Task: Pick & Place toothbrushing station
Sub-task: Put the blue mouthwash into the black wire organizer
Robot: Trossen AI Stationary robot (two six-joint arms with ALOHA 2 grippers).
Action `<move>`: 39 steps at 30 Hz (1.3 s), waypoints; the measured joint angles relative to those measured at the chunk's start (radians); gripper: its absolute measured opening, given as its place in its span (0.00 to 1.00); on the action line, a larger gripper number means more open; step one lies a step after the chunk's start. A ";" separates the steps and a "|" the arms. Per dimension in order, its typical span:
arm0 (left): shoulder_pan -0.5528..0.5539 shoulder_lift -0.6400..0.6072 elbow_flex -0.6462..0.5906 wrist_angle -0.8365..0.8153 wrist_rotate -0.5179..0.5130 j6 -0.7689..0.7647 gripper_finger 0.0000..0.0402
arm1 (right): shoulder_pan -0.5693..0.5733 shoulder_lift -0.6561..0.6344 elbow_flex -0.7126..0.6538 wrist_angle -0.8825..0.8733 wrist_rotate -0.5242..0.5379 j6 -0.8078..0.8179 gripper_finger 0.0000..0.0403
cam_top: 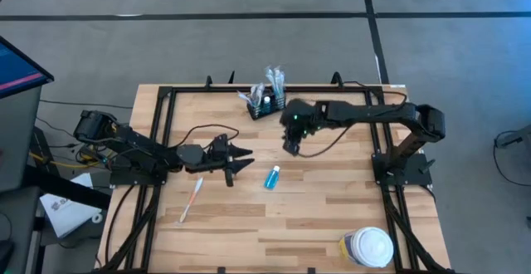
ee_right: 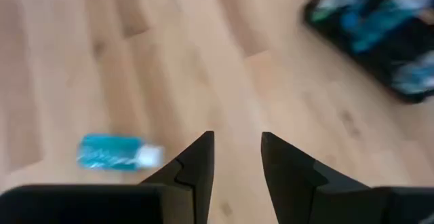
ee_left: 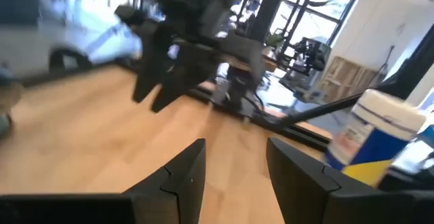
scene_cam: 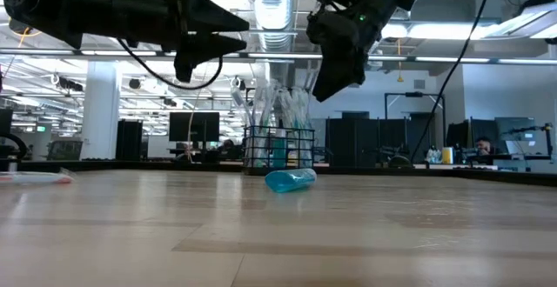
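- Two dark arms hang over the wooden table (cam_top: 332,216), both empty-handed: the left gripper (cam_top: 246,158) hovers left of centre with its fingers spread, and the right gripper (cam_top: 291,147) points down just in front of the caddy, fingers parted around nothing.
- The toothbrushing station (cam_top: 264,105), a black wire caddy, stands upright near the far edge of the table with clear-wrapped items sticking up out of it.
- By its look it should be light and stiff but top-heavy; a pinch on the rim or one short wall seems safest, since the open wire could slip or tip.
- A small blue bottle (cam_top: 271,177) lies on its side between caddy and near edge.
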 joint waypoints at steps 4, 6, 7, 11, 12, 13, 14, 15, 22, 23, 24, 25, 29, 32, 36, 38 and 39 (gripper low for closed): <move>-0.025 0.011 0.000 -0.047 0.008 -0.154 0.37 | 0.073 0.005 -0.001 -0.019 -0.002 0.000 0.28; -0.038 0.040 0.000 -0.059 0.009 -0.204 0.37 | 0.106 0.004 0.000 -0.017 -0.002 0.007 0.28; -0.045 0.059 0.000 -0.055 0.010 -0.228 0.37 | 0.122 0.005 0.000 -0.019 -0.002 0.019 0.28; -0.053 0.153 0.000 -0.059 0.012 -0.351 0.37 | 0.183 0.005 0.000 -0.018 -0.002 0.045 0.28; -0.057 0.174 0.000 -0.057 0.011 -0.386 0.37 | 0.196 0.005 0.000 -0.018 -0.002 0.045 0.28; -0.059 0.196 0.000 -0.054 0.011 -0.414 0.37 | 0.208 0.005 0.000 -0.018 -0.002 0.048 0.28; -0.062 0.213 0.000 -0.056 0.012 -0.433 0.37 | 0.218 0.005 0.000 -0.018 -0.003 0.054 0.28; -0.065 0.229 0.001 -0.056 0.011 -0.442 0.37 | 0.228 0.005 0.000 -0.019 -0.002 0.065 0.28; -0.080 0.334 0.093 -0.054 0.047 -0.453 0.37 | 0.283 0.005 0.000 -0.115 0.039 0.149 0.28; -0.080 0.345 0.106 -0.059 0.050 -0.443 0.37 | 0.290 0.005 0.000 -0.129 0.050 0.161 0.28; -0.080 0.357 0.123 -0.068 0.050 -0.432 0.37 | 0.296 0.005 0.000 -0.144 0.059 0.174 0.28; -0.080 0.363 0.137 -0.086 0.051 -0.430 0.37 | 0.303 0.005 0.000 -0.155 0.068 0.185 0.28; -0.067 0.381 0.188 -0.243 0.052 -0.441 0.36 | 0.334 0.005 0.000 -0.177 0.074 0.198 0.28; -0.056 0.383 0.225 -0.358 0.075 -0.483 0.35 | 0.358 0.005 0.000 -0.176 0.073 0.217 0.28; -0.048 0.383 0.256 -0.418 0.141 -0.489 0.34 | 0.380 0.005 0.000 -0.174 0.074 0.221 0.28; -0.041 0.382 0.272 -0.422 0.176 -0.489 0.34 | 0.385 0.005 0.000 -0.174 0.074 0.221 0.28; -0.037 0.382 0.279 -0.437 0.190 -0.489 0.34 | 0.385 0.005 0.000 -0.174 0.074 0.221 0.28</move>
